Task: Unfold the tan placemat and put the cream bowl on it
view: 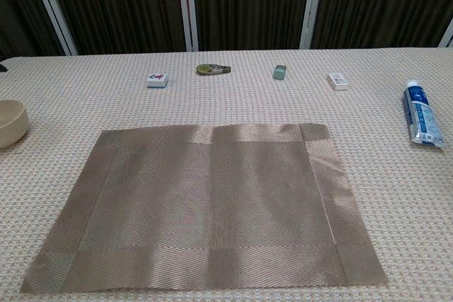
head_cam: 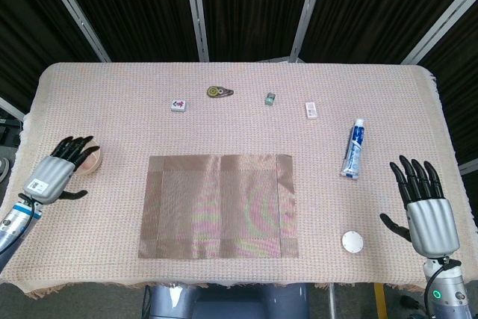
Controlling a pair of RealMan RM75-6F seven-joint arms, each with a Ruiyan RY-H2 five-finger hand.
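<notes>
- Woven pinkish cloth over the table, dark curtains behind.
- Nearest: right hand at the front right edge, fingers spread, holding nothing.
- Tan placemat already flat at centre front; thin, limp weave.
- Left hand spread wide, fingertips over the cream bowl at far left, not gripping.
- Bowl likely rigid, light, smooth; best pinched at the rim.

The placemat lies flat in the middle of the table. The bowl sits to its left, the tube to its right. Behind it, four small things lie in a row.
</notes>
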